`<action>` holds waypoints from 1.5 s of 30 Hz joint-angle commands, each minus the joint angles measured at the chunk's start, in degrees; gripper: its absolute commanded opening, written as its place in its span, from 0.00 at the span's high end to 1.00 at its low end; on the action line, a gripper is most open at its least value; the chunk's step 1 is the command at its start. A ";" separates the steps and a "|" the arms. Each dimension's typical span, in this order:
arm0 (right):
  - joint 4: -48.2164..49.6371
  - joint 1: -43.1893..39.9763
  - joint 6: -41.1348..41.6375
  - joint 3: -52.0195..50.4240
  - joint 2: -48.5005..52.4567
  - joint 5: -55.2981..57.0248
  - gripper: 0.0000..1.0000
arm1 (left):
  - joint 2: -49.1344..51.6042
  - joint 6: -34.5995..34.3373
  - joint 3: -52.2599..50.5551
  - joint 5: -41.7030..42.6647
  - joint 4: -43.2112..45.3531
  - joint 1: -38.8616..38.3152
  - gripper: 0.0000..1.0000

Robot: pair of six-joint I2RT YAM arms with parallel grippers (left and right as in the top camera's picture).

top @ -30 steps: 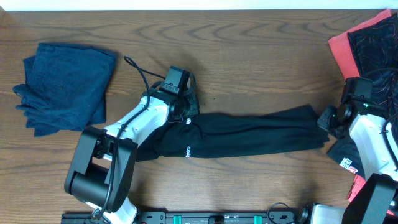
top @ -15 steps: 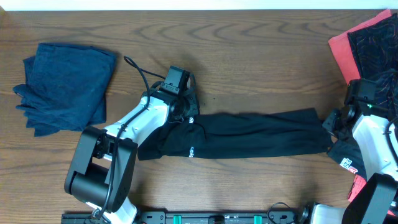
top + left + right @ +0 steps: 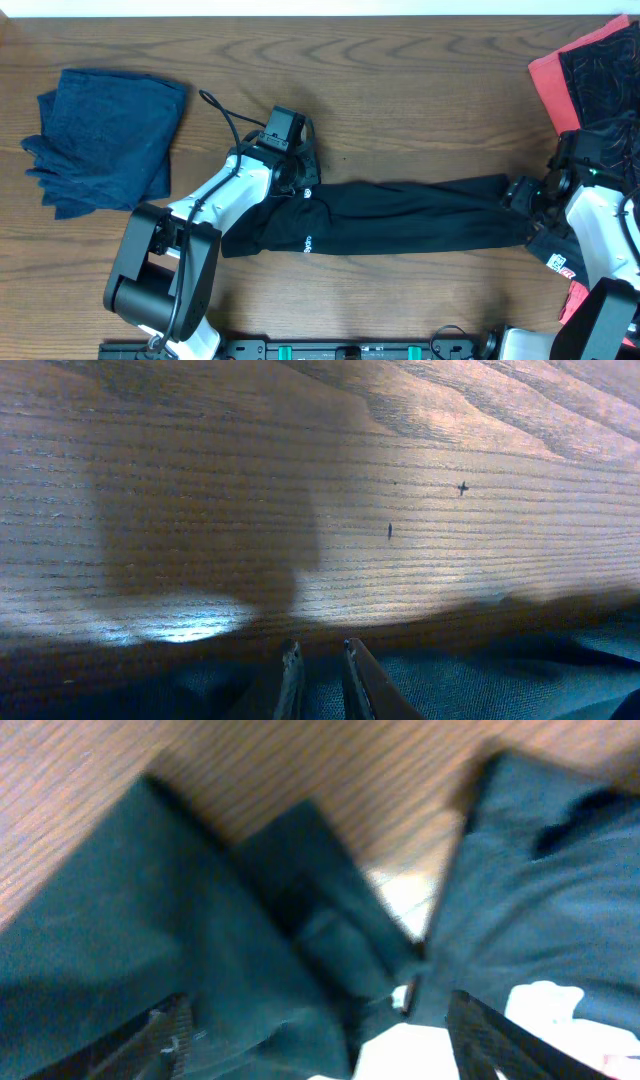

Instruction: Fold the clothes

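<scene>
Since the long black garment lies stretched in a strip across the worktop, probably pulled out flat ready for a fold, the left claw sits at its upper left edge, nearly closed, apparently pinching the cloth to anchor that end. The right claw hangs wide open over the garment's right end, gripping nothing. The white logo is near the garment's left end. Count: one black garment, one dark-blue garment folded well left of it, one coral-red garment and one black-patterned garment heaped up-right of it. A tagged dark scrap just right of it: can't tell whose. Two arms, two claws.
</scene>
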 commanded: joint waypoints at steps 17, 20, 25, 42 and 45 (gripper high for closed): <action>3.78 -0.44 -7.76 -0.90 12.11 0.66 0.12 | 0.52 1.42 0.20 0.48 -0.50 0.07 0.83; 6.08 -0.44 -8.92 -0.90 15.43 0.63 0.12 | 0.52 1.44 0.20 0.48 -0.48 0.09 0.83; 8.17 -0.42 -12.63 -0.90 17.38 -3.45 0.28 | 0.52 2.10 0.20 0.48 -0.46 0.09 0.83; 3.52 -3.89 -8.87 5.79 5.16 -1.14 0.99 | -7.32 3.19 0.52 0.26 -3.19 4.66 0.83; -0.72 -3.85 -8.90 10.27 2.60 -1.57 0.99 | -11.10 3.13 0.52 0.28 -7.08 7.80 0.83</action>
